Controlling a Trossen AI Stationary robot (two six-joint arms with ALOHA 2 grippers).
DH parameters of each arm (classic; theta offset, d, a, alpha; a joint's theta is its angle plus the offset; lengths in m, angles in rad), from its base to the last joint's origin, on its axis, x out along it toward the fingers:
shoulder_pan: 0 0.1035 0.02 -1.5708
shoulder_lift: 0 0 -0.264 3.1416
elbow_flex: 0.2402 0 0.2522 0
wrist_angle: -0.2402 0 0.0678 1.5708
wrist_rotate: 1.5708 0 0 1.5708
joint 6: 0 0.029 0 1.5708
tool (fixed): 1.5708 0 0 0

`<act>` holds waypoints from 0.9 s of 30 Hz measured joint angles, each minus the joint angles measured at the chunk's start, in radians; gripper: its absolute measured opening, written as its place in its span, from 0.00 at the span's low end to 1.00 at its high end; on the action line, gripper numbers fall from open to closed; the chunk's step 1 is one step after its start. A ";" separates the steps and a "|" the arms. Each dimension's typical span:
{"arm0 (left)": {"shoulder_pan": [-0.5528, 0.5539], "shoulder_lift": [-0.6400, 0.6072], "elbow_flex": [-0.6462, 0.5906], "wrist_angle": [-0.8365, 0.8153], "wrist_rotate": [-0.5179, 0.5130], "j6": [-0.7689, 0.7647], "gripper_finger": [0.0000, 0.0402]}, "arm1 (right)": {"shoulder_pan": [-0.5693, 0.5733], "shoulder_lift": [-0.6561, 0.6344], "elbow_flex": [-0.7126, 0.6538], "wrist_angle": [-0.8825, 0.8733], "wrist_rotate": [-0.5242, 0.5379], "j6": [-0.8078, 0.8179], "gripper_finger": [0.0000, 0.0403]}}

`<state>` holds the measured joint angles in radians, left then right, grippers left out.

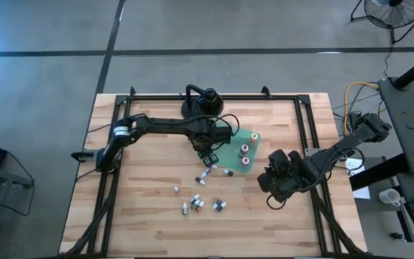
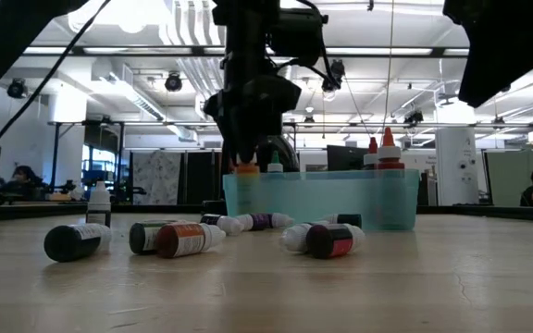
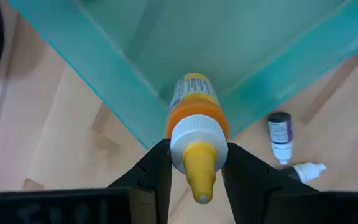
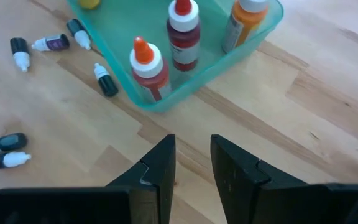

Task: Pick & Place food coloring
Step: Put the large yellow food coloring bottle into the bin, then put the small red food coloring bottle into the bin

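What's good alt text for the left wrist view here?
The left gripper holds a yellow-capped food coloring bottle upright over the corner of a teal tray. Two more small bottles lie on the wooden table beside the tray.

- A light wooden butcher-block table [image 1: 149,223] with a black metal frame along its edges carries everything.
- A shallow translucent teal plastic tray [image 4: 241,53] sits on it near the middle, toward the right arm's side.
- A black round-based stand [image 1: 196,108] rests at the far edge.
- Small food coloring bottles [image 1: 198,204] lie on their sides, scattered on the bare wood just beside the tray and nearer the front; one stands upright [image 2: 99,205].
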<state>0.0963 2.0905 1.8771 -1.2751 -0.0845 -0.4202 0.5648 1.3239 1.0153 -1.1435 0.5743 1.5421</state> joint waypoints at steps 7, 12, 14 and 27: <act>0.000 0.001 0.000 0.003 0.000 0.008 0.26 | 0.000 0.000 -0.005 0.002 -0.006 0.001 0.23; 0.000 0.001 0.003 0.003 0.000 0.027 0.28 | 0.000 0.000 -0.005 0.006 -0.006 -0.003 0.23; 0.000 0.001 0.003 0.002 0.000 0.028 0.30 | 0.000 0.000 -0.005 0.006 -0.006 -0.004 0.23; -0.023 0.000 0.106 -0.090 -0.075 0.041 0.41 | 0.000 0.000 -0.005 0.008 -0.006 -0.008 0.23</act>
<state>0.0729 2.0903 1.9833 -1.3651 -0.1594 -0.3792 0.5648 1.3239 1.0100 -1.1355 0.5682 1.5337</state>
